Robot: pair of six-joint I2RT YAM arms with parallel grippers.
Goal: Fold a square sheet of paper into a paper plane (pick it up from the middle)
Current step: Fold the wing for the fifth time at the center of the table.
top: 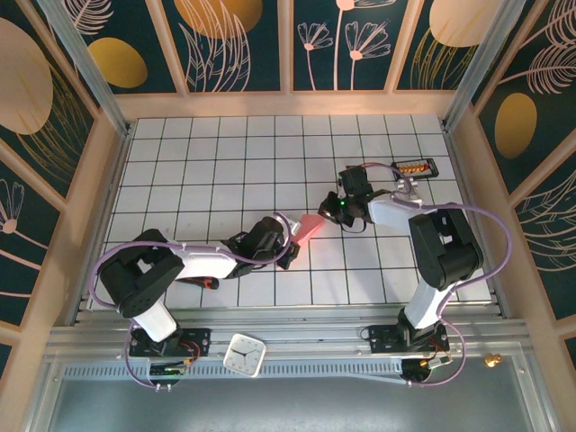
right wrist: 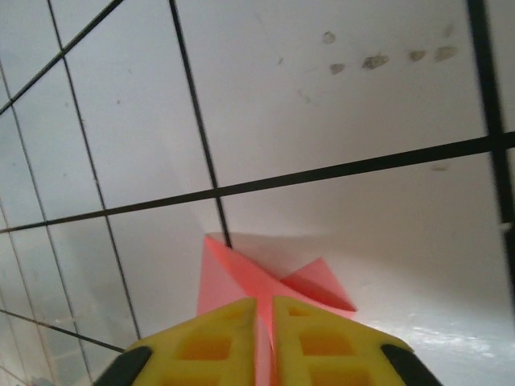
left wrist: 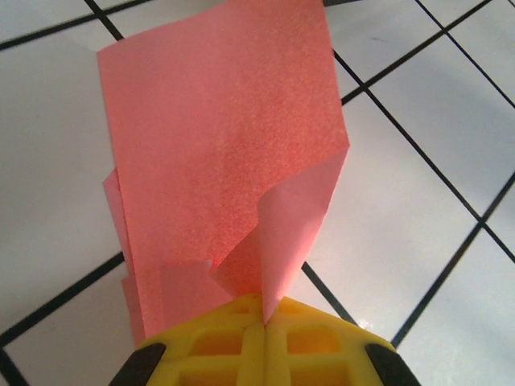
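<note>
A white tabletop [top: 225,153], ruled into square tiles by thin black lines, is enclosed on three sides by dark teal wall panels [top: 243,40]. These are printed with pale line-drawn leaves and flowers and with large gold and peach ovals. The panels are framed by light peach-coloured battens [top: 288,103]. Aluminium rails [top: 297,335] are laid along the near edge, with a grey perforated strip [top: 297,371] just beside them. Soft, even light is spread over the tiles, and faint smudges [right wrist: 378,60] are seen on one.

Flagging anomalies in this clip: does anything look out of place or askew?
A small white clock lies tilted on the front rail, off the gridded table. The pink paper, pinched by the left gripper, has one flap curling loose.
</note>
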